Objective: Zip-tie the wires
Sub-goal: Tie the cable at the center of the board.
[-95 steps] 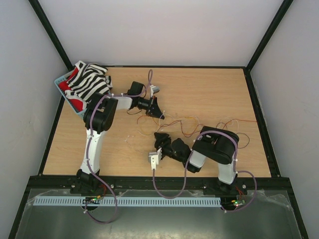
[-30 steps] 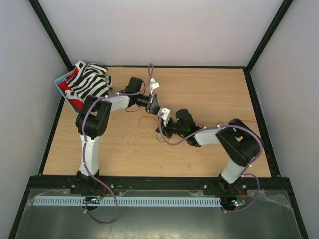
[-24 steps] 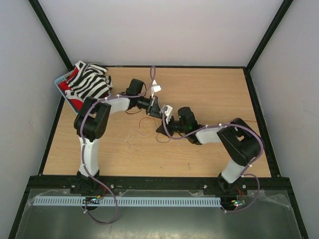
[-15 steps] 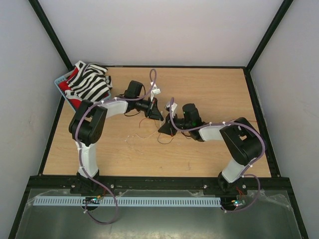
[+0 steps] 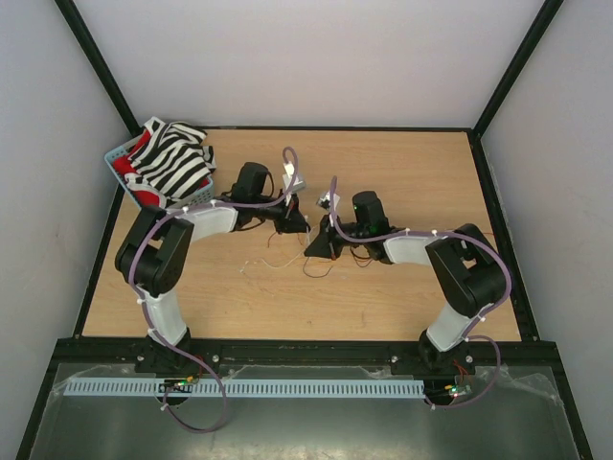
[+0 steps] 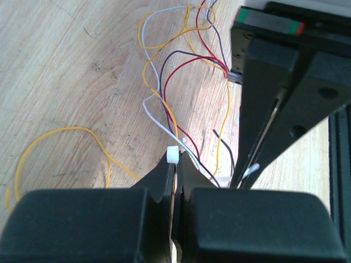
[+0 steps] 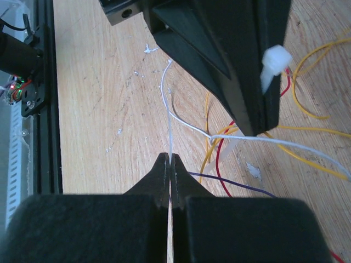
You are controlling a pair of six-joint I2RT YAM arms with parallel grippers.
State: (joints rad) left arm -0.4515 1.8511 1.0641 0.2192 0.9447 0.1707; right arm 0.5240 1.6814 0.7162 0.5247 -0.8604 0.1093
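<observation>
The zip tie [image 6: 172, 155] is a single one, and what shows plainly of it is its small white head, poking out just past the tips of the left pincer [image 6: 174, 164], which is clenched on it above the middle of the counter [image 5: 383, 172]. The wires [image 6: 174, 127] lie loose on the wood directly beneath and around that head: yellow-orange, red, dark purple and one pale grey-white strand, looping over one another so that an exact count of strands cannot be made, though four colours are clear. Several of them run together toward the right pincer [image 7: 169, 160], whose black fingers stand close beside the left one, tip facing tip. The right pincer is also clenched, its two fingers pressed flat together on one white strand [image 7: 169, 120] that runs straight out from the tips toward the left pincer; whether this is the strip of the zip tie seen edge-on or another pale wire cannot be told. From above, the two arms reach in from either side and meet near the counter's centre, with the tangle of thin wires spread on the boards just under and in front of the meeting point, and a few strands trailing off toward the right arm. At the far left corner of the counter sits one pale blue basket [image 5: 117, 153] with one black-and-white striped cloth [image 5: 172, 158] heaped in it, well apart from the wires.
</observation>
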